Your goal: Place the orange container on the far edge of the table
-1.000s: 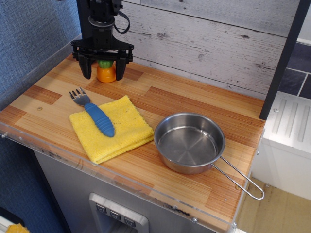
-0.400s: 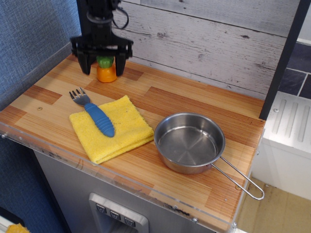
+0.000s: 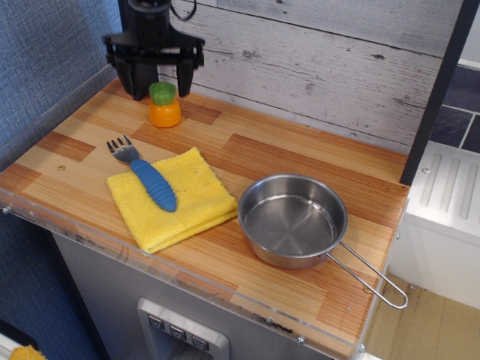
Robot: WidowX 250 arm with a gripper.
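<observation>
While the hand (image 3: 159, 84) hangs with its fingers spread wide and holding nothing, the orange container (image 3: 164, 105) stands upright just below it at the worktop's (image 3: 300, 161) far edge, well apart from the yellow cloth (image 3: 174, 197)

Table (image 3: 247, 154): striped light-and-dark wooden planks with a clear plastic rim along the front edge.
Orange container (image 3: 164, 106): upright on the wood at 11 o'clock, near the back wall.
Yellow cloth (image 3: 191, 201): folded, flat on the wood at 8 o'clock.
Fork (image 3: 145, 175): blue handle on the cloth, tines reaching past it toward 10 o'clock.
Steel pan (image 3: 292, 220): at 4 o'clock, just beside the cloth, wire handle pointing to 4 o'clock.
</observation>
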